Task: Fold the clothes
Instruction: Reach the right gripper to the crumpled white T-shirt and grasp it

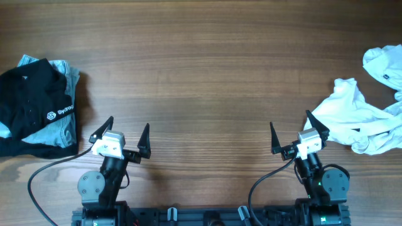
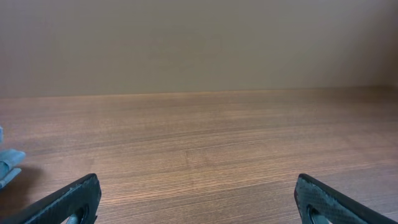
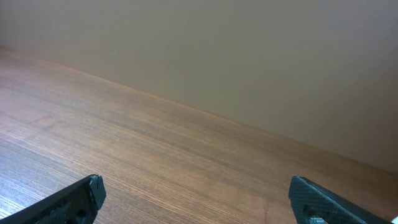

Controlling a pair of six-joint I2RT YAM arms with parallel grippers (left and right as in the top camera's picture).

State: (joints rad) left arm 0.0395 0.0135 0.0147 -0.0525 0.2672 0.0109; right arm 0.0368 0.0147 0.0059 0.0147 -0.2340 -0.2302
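Observation:
The white T-shirt (image 1: 361,119) lies crumpled at the right edge of the table in the overhead view; no lettering shows, and part of it runs out of frame. My right gripper (image 1: 299,132) is open and empty, just left of the shirt and not touching it. My left gripper (image 1: 124,133) is open and empty near the front left. Both wrist views show only bare wood between the open fingers of the left gripper (image 2: 198,199) and the right gripper (image 3: 198,199).
A black garment with a small white logo (image 1: 31,107) lies on a light blue-grey garment (image 1: 66,125) at the left edge. A bit of the blue-grey fabric (image 2: 7,165) shows in the left wrist view. The wooden table (image 1: 201,69) spans the middle.

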